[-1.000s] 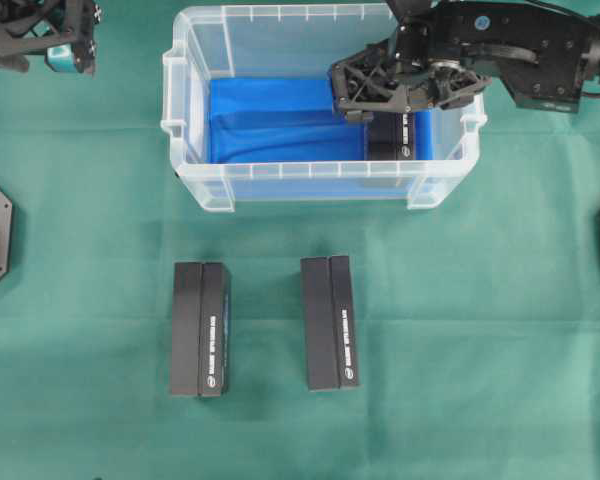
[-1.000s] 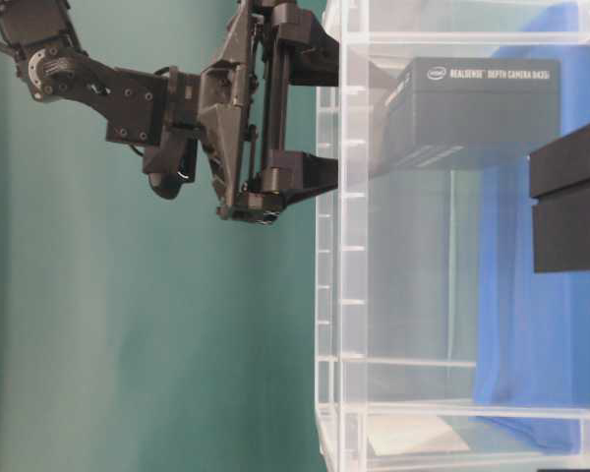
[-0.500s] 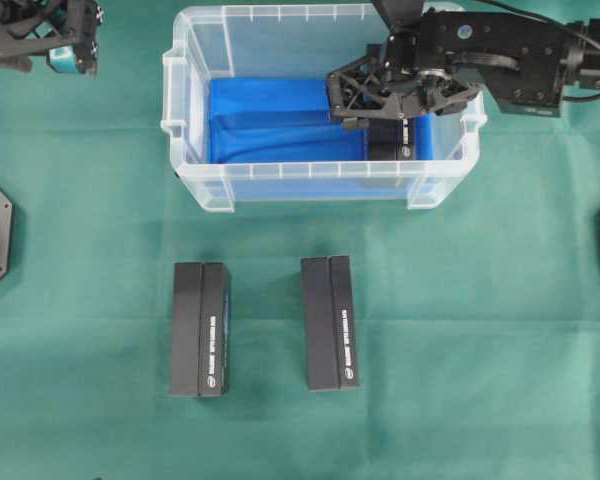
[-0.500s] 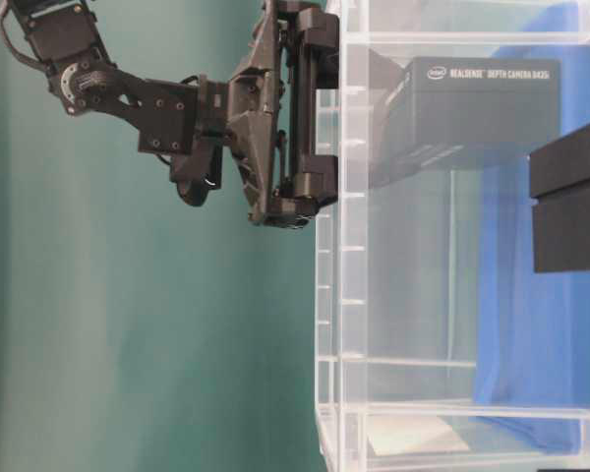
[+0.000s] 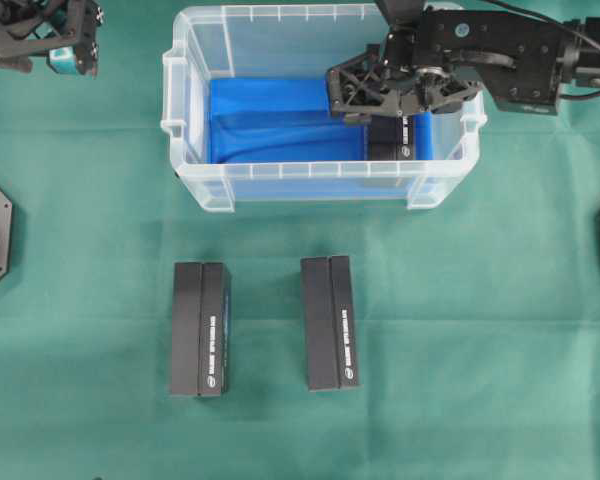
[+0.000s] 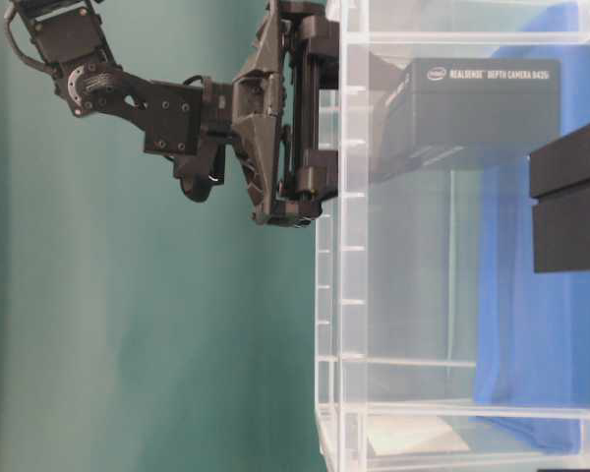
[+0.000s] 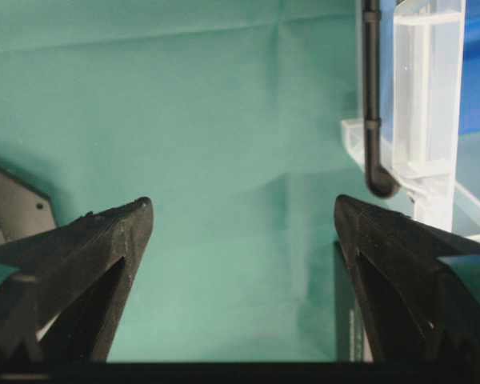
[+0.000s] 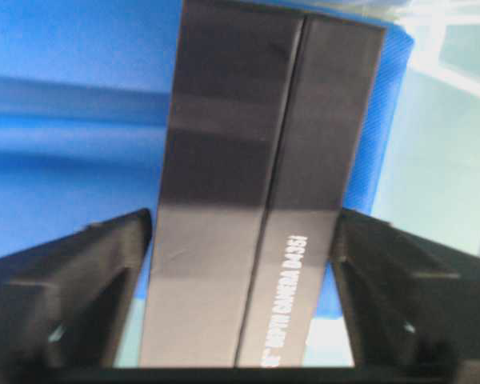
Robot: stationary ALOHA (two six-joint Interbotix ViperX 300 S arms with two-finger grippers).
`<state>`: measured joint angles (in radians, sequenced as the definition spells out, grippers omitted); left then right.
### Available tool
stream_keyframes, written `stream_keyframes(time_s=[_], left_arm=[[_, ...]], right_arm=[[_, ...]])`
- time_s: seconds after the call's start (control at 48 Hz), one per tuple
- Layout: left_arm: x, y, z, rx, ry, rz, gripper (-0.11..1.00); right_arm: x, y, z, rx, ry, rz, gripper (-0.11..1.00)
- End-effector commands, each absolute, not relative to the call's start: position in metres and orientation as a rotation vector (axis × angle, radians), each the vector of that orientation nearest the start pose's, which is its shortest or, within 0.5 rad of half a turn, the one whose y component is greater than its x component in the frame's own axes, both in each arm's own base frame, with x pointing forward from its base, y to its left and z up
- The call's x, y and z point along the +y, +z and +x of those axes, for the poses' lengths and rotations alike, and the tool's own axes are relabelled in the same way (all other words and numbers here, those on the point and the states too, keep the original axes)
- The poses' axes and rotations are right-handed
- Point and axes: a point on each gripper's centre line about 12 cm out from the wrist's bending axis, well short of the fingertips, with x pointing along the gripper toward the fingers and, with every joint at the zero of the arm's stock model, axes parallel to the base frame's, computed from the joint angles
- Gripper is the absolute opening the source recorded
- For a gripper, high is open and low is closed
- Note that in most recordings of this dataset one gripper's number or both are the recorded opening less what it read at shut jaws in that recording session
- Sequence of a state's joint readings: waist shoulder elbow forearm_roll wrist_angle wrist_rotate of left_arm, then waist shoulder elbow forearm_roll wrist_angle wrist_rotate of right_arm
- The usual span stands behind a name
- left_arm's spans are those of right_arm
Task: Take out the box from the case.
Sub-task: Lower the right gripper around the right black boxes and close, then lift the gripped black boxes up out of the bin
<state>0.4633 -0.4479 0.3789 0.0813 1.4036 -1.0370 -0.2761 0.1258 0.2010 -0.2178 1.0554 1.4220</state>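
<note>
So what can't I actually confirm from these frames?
- Contact: in the right wrist view the right gripper straddles the box; blur hides whether the jaws touch it.
- Box top end: overhead, the gripper covers it.
- Two boxes on the cloth: lettering too small.

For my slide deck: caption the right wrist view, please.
Right gripper straddling the black box on the case's blue lining, fingers at its sides.

The case (image 5: 195, 120) sits at the far middle of the worktop (image 5: 480, 330), with one camera box (image 5: 388, 137) lying inside it at its right end. Two more camera boxes lie side by side on the worktop in front of the case, the left box (image 5: 200, 329) and the right box (image 5: 329, 322). The right gripper (image 5: 365, 95) hangs over the box inside the case, while the left gripper (image 7: 240, 232) is well left of the case.
</note>
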Motion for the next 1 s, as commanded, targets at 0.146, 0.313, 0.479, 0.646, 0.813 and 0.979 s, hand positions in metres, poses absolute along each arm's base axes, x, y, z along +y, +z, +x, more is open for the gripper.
stream_keyframes(time_s=[0.146, 0.313, 0.479, 0.646, 0.813, 0.979], left_arm=[[0.120, 0.336, 0.220, 0.963, 1.102, -1.092, 0.93], [0.119, 0.336, 0.219, 0.962, 1.103, -1.093, 0.93], [0.120, 0.335, 0.219, 0.964, 1.107, -1.095, 0.93], [0.119, 0.335, 0.220, 0.965, 1.104, -1.096, 0.93], [0.119, 0.336, 0.219, 0.964, 1.103, -1.097, 0.93], [0.120, 0.335, 0.219, 0.965, 1.105, -1.095, 0.93]], right_arm=[[-0.131, 0.204, 0.378, 0.915, -1.245, 1.113, 0.66], [-0.127, 0.192, 0.375, 0.930, -1.241, 1.112, 0.67], [-0.128, 0.195, 0.378, 0.914, -1.231, 1.111, 0.67], [-0.129, 0.198, 0.379, 0.907, -1.225, 1.113, 0.67], [-0.129, 0.203, 0.382, 0.894, -1.215, 1.115, 0.67], [-0.131, 0.211, 0.383, 0.874, -1.210, 1.115, 0.67]])
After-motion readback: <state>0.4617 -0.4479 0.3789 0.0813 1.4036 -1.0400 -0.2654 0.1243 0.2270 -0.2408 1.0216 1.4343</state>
